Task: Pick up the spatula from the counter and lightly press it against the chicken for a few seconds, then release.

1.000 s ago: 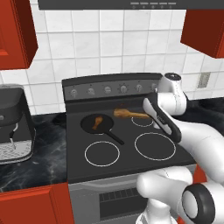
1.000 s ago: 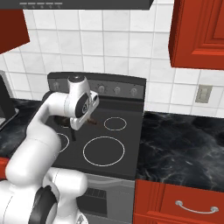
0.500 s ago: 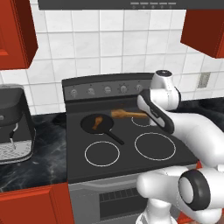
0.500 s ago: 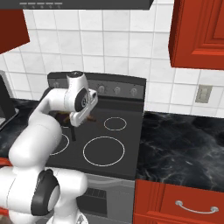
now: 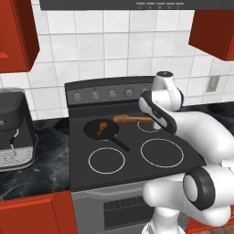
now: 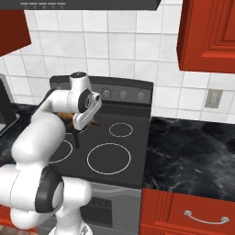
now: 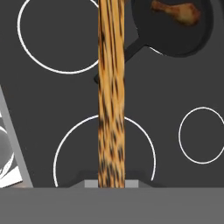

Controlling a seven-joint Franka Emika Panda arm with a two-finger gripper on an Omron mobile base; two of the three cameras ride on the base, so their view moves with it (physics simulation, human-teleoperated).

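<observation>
Just above the stove (image 5: 132, 170), wooden spatula (image 5: 130, 119) in clamped claw (image 5: 152, 119), near chicken (image 5: 102, 126).

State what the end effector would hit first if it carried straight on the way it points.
Probably the stovetop, around the front right burner ring; the spatula the end effector grips runs sideways, not ahead. Depth is unclear.

Arm (image 5: 201, 132): white, rises from lower right of frame, elbow bent, reaching toward centre. End effector (image 5: 152, 119): clamped on spatula (image 5: 130, 119), which points to frame left.
</observation>
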